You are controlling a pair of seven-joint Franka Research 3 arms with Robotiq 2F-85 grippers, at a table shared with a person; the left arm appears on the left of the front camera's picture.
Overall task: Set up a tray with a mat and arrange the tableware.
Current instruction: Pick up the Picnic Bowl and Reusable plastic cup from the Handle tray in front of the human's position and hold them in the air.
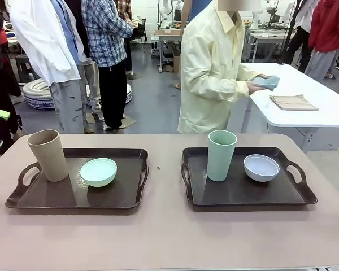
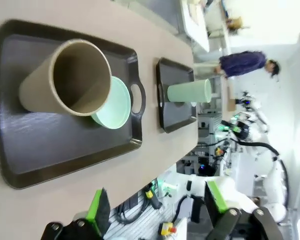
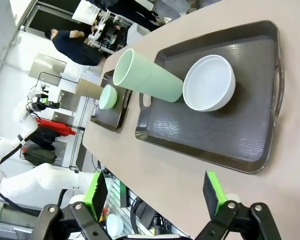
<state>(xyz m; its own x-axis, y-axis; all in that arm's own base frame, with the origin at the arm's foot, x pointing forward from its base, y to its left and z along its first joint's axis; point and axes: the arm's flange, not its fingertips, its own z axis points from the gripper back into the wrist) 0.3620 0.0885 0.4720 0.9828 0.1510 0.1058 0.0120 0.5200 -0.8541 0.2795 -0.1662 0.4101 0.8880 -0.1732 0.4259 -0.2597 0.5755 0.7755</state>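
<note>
The left gripper (image 2: pixel 156 206) stands with its jaws spread wide, the green pads (image 2: pixel 98 207) facing each other across an open gap, and it hangs in free air. The right gripper (image 3: pixel 155 196) is in the same state: jaws wide apart, fingers (image 3: pixel 213 192) level with each other, gripping nothing.

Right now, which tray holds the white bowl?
The dark brown tray on the robot's right, with the tall sage green cup; the left tray holds a mint green bowl.
</note>
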